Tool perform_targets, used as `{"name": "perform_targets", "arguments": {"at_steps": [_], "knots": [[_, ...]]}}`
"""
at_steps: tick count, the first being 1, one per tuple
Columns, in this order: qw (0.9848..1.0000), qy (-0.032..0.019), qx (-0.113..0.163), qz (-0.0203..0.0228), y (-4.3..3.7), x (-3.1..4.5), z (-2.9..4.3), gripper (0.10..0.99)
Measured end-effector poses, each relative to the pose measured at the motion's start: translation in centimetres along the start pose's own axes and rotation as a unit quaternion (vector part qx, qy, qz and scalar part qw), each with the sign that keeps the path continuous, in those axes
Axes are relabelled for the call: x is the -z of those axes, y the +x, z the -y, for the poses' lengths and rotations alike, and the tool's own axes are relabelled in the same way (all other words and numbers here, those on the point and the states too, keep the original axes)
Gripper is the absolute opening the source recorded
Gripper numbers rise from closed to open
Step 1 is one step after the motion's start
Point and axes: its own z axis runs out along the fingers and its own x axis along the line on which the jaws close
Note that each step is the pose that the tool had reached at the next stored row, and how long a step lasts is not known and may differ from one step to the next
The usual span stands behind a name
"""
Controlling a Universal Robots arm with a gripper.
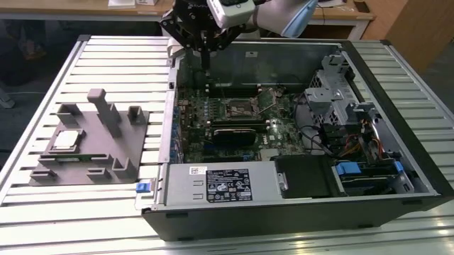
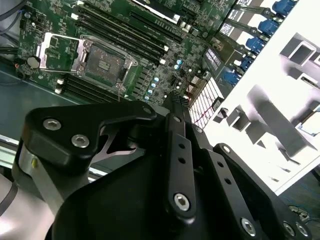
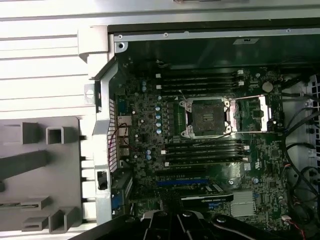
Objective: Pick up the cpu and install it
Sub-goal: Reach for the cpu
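**Gripper (image 2: 176, 98) above the open case, cpu (image 1: 66, 139) on its fixture**

Black gripper links crowded the second wrist view, and the jaws stood closed together with nothing between them. In the exterior view you had the tool hanging above the rear wall of the computer case (image 1: 284, 219), over the motherboard (image 1: 280, 130). The cpu lay flat in a recess of the grey fixture (image 1: 95, 146), at the exterior view's left, outside the case and well apart from the gripper. In the first wrist view the cpu socket (image 3: 207, 117) stood empty, with its load plate (image 3: 252, 115) swung open beside it.

Hazards, as judged from this position:
- Closed jaws could not straddle the chip. Lowered that way, they would probably press on its metal top.
- A thin, flat part offers little edge, so an off-centre grip could tilt it or let it slip.
- The upright fixture posts (image 1: 106, 111) and the case wall both lay close to any path between fixture and socket, and a low path could strike either.
- The bare socket was exposed, so a tilted or misaligned chip could damage its contacts.
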Motion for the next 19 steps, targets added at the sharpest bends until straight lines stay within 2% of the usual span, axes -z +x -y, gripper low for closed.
{"name": "perform_targets", "arguments": {"at_steps": [19], "knots": [[1.0,0.0,0.0,0.0,1.2,0.0,0.09,0.106]]}}
